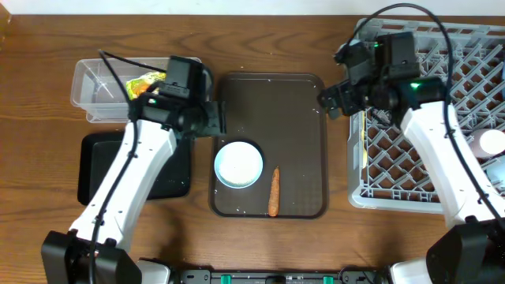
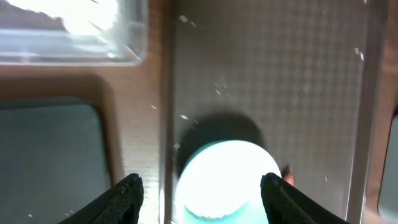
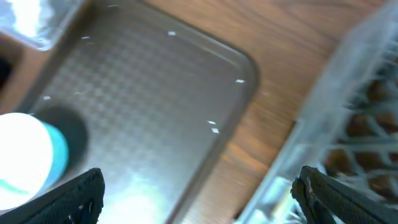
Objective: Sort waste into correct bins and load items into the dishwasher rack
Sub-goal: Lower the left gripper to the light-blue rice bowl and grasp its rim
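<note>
A light blue cup [image 1: 238, 164] with a white top stands on the dark brown serving tray [image 1: 300, 118]. An orange carrot stick [image 1: 274, 192] lies beside it. White spots of light are scattered on that tray. The yellow-green wrapper [image 1: 146, 81] lies in the clear tub [image 1: 95, 87]. The black tray [image 1: 99, 170] sits below the tub. My left gripper [image 1: 208, 118] is open above the serving tray's left rim; in the left wrist view [image 2: 202, 183] the cup [image 2: 224, 180] shows between its fingers. My right gripper [image 1: 335, 101] is open and empty between the serving tray and the grey rack [image 1: 410, 142].
A pale round item [image 1: 491, 143] sits in the rack at the right edge. The rack's wall [image 3: 348, 124] is close to my right fingers [image 3: 199, 177]. My left arm crosses over the black tray. Bare wood lies along the front of the table.
</note>
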Robot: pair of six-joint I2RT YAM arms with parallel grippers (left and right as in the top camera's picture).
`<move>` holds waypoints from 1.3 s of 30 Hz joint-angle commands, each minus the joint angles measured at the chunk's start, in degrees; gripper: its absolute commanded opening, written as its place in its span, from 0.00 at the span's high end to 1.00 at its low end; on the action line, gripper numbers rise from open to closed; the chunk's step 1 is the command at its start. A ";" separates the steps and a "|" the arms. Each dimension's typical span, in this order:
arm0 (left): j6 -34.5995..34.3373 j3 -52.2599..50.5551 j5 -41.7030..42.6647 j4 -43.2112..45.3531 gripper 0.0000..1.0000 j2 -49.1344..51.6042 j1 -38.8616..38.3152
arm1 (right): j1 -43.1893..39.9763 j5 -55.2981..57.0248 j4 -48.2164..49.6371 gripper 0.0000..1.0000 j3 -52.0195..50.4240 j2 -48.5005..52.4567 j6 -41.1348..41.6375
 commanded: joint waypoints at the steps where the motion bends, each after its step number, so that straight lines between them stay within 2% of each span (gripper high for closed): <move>1: -0.09 -1.49 -0.35 -0.39 0.37 0.17 -2.84 | 1.95 0.09 -0.22 0.03 -0.04 -0.22 3.96; 5: -0.85 -1.75 -0.39 0.04 0.37 0.42 -6.69 | 1.97 11.91 -0.46 0.03 -0.04 -0.11 12.11; 9: -6.45 -1.75 -0.39 0.55 0.37 2.23 -10.29 | 0.28 20.90 -1.77 0.03 -0.04 -0.11 19.69; 16: -12.66 -1.75 -0.37 1.99 0.37 8.00 -16.28 | -1.75 20.72 -3.26 0.01 -0.04 -0.11 20.02; 25: -16.70 -1.75 -0.76 4.09 0.39 16.20 -21.05 | -1.75 20.74 -3.91 0.01 -0.04 -0.11 19.37; 32: -16.87 -1.75 -0.76 6.32 0.51 21.53 -21.35 | -1.75 20.74 -3.96 0.01 -0.04 -0.11 19.37; 37: -16.85 -1.75 -0.79 7.69 0.67 23.71 -21.35 | -1.75 20.76 -4.35 0.01 -0.04 -0.11 19.37; 39: -16.85 -1.75 -0.81 7.80 0.70 23.89 -21.35 | -1.75 20.76 -4.44 0.01 -0.04 -0.11 19.34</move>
